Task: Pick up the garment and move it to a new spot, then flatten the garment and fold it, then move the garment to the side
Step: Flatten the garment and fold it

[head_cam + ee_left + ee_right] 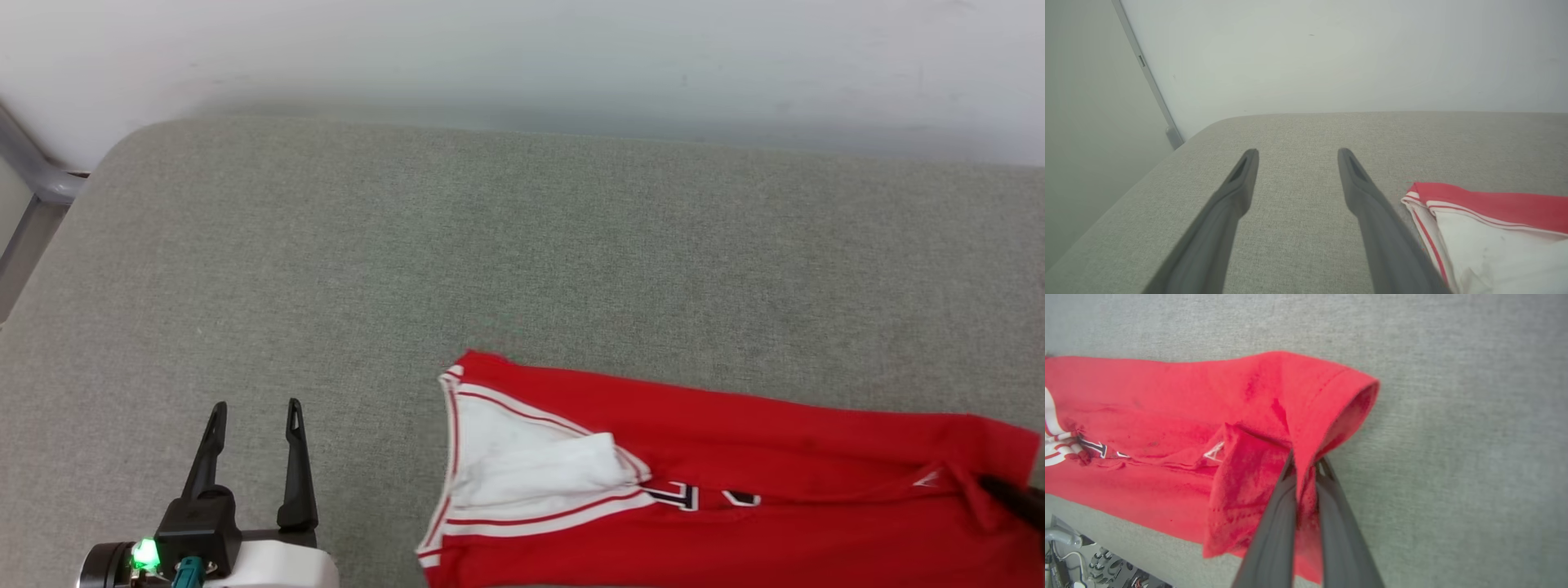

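Between the fingers of the right hand (1306, 459), a fold of the garment (1167, 396) is being pinched: both dark fingers are pressing together, with red cloth bunching over their tips. The right wrist view is giving this grip close up. The head view is catching just a dark fingertip at the garment's right end, with cloth puckering around it. The hem edge beside the fingertips is curling open into a loop.

The rest of the garment is lying on the padded grey surface (326, 245). It is stretching away to the left of the grasping hand, folded lengthwise, and a white sleeve (522, 465) with red-and-white striped trim is sitting at its far end.

The left hand (255, 406) is sitting over bare grey fabric, fingers spread wide and pointing toward the wall (1331, 61), holding nothing. The left wrist view is showing the sleeve end lying just to the right of that hand's right finger.

Lettering: black white-outlined characters (678, 494) are peeking from under a fold beside the sleeve, cut off and not readable. A small white mark (1214, 451), shaped like part of an "A", is showing left of the gripping fingers; cannot tell what it spells.
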Tool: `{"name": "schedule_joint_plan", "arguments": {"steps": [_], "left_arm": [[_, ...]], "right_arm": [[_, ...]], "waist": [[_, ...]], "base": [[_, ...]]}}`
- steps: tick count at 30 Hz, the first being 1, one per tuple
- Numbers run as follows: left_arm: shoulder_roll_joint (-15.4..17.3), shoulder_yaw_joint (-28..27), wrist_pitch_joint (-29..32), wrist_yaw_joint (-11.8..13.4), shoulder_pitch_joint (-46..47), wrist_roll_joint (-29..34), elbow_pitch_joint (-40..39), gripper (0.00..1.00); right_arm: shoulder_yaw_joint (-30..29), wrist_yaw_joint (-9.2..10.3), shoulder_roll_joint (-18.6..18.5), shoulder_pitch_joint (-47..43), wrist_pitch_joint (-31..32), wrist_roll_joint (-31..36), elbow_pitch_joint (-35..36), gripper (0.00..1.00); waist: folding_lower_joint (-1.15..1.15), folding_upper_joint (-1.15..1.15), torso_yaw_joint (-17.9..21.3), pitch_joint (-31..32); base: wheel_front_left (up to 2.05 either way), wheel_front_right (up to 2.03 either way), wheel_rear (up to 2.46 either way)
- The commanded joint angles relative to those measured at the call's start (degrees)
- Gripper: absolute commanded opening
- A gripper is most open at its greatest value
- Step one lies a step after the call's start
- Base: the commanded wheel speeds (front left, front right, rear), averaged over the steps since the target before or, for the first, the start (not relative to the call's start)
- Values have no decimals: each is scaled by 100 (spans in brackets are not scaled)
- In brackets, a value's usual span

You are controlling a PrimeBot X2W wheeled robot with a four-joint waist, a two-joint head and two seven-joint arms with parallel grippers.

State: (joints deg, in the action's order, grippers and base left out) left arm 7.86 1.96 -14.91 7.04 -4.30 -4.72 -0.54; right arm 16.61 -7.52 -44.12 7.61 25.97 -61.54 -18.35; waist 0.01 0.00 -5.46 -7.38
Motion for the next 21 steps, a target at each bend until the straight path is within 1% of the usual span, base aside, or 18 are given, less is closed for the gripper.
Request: {"name": "schedule_joint_plan", "arguments": {"steps": [1, 4, 7, 9, 12, 17, 18, 20, 21], "left_arm": [[-47, -26, -38, -42, -45, 61, -29, 100], [-86, -53, -38, -95, -21, 102, 25, 100], [-130, -63, -38, -152, 10, 152, 79, 100], [-148, -76, -38, -189, 6, 183, 99, 100], [-185, -99, -38, -203, -25, 214, 121, 100], [-219, -144, -39, -236, -52, 256, 145, 100], [-236, -155, -39, -263, -25, 261, 144, 100], [-249, -152, -39, -288, 4, 280, 149, 100], [-249, -152, -39, -288, 4, 280, 149, 100]], "right_arm": [[-116, 7, -132, -52, -17, 20, -166, 0], [-231, 7, -226, -61, -18, 154, -404, 0], [-325, 7, -175, -64, 8, 196, -506, 0], [-373, 6, -107, -73, 16, 175, -389, 0], [-418, 6, -68, -112, 53, 178, -73, 0], [-432, 6, 91, -222, 187, 112, 704, 0], [-355, 6, 211, -266, 313, 102, 1170, 0], [-272, 6, 319, -259, 418, 114, 1444, 0], [-272, 6, 319, -259, 418, 114, 1444, 0]], "waist": [[-1, 0, 7, 6], [-1, 0, 10, 17], [-1, 0, 5, 40], [-1, 0, 10, 58], [-1, 0, 28, 79], [-1, 0, 52, 111], [-1, 0, 44, 110], [-1, 0, 35, 103], [-1, 0, 35, 103]], "base": [[0, 0, 0], [0, 0, 0], [0, 0, 0], [0, 0, 0], [0, 0, 0], [0, 0, 0], [0, 0, 0], [0, 0, 0], [0, 0, 0]]}}
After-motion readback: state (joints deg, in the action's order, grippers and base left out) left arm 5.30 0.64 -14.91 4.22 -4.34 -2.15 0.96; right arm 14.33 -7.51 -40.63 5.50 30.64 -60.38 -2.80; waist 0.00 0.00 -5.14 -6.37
